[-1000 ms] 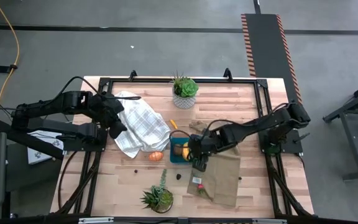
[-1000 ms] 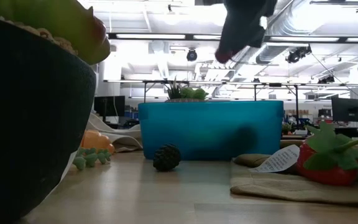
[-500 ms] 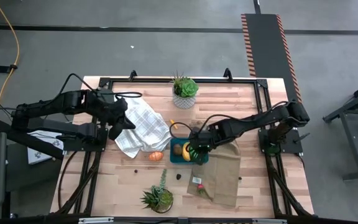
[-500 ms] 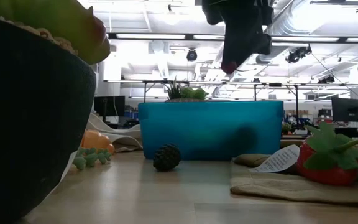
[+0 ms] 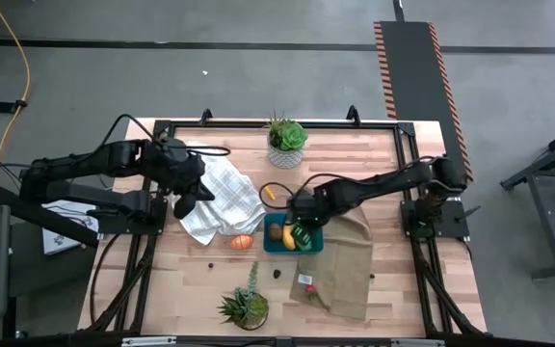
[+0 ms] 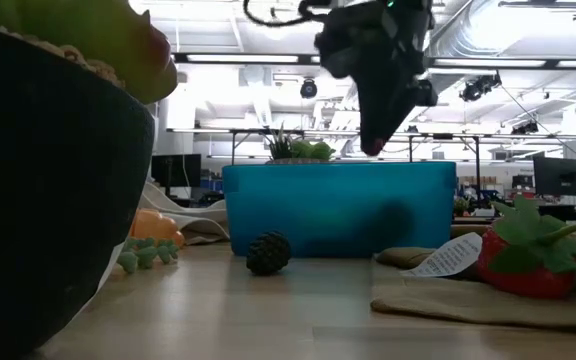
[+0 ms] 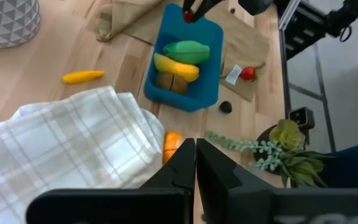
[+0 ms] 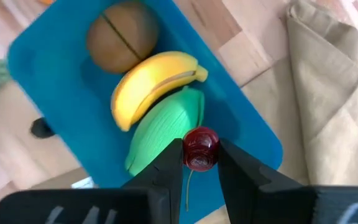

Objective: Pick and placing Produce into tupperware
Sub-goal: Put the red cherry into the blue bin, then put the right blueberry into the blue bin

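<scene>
The right pincer (image 8: 200,163) pinches a small red cherry (image 8: 200,148) above the teal tupperware (image 5: 293,234) mid-tabletop — banana (image 8: 151,84), green piece (image 8: 163,127), brown piece (image 8: 122,37) inside — while the left pincer (image 7: 195,163), pressed together, hovers over the plaid cloth (image 5: 222,198).

Teal tupperware (image 8: 55,81) holds banana (image 8: 151,84), green piece (image 8: 160,127), brown round piece (image 8: 122,36).

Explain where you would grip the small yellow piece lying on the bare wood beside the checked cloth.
Grip the yellow piece across its narrow middle, coming straight down from above. It lies flat, long and thin, with open wood on both long sides.
</scene>
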Robot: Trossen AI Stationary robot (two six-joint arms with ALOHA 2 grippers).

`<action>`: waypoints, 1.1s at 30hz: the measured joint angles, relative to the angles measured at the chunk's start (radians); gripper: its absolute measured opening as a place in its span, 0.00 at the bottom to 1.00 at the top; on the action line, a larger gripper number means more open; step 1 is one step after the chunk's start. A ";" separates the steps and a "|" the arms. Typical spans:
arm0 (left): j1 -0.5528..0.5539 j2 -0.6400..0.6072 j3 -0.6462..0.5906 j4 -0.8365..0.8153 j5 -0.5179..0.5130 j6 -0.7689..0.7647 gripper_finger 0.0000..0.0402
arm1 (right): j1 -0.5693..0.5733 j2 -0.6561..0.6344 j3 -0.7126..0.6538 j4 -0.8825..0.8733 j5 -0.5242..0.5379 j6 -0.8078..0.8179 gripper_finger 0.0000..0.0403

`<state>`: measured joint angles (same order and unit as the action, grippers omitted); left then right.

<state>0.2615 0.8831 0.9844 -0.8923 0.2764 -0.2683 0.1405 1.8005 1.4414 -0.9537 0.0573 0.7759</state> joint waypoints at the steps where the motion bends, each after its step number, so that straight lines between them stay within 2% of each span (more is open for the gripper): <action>1: 0.000 0.006 0.000 0.000 0.000 0.002 0.01 | -0.001 0.013 0.011 -0.009 0.004 -0.006 0.18; 8: 0.000 0.032 0.000 -0.002 0.000 0.003 0.01 | -0.009 0.093 0.098 -0.119 0.017 0.010 0.18; 16: 0.000 0.032 0.000 -0.010 0.000 0.026 0.01 | -0.015 0.115 0.117 -0.119 0.006 0.033 0.19; 26: 0.000 0.032 0.000 -0.027 0.000 0.028 0.01 | -0.016 0.115 0.115 -0.100 -0.033 0.059 0.31; 30: 0.000 0.032 0.000 -0.026 -0.004 0.028 0.01 | -0.017 0.113 0.115 -0.100 -0.019 0.087 0.33; 33: 0.000 0.032 0.000 -0.026 -0.048 0.029 0.01 | -0.017 0.099 0.115 -0.101 0.012 0.117 0.34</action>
<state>0.2615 0.9154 0.9844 -0.9180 0.2282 -0.2396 0.1238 1.8997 1.5562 -1.0546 0.0690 0.8930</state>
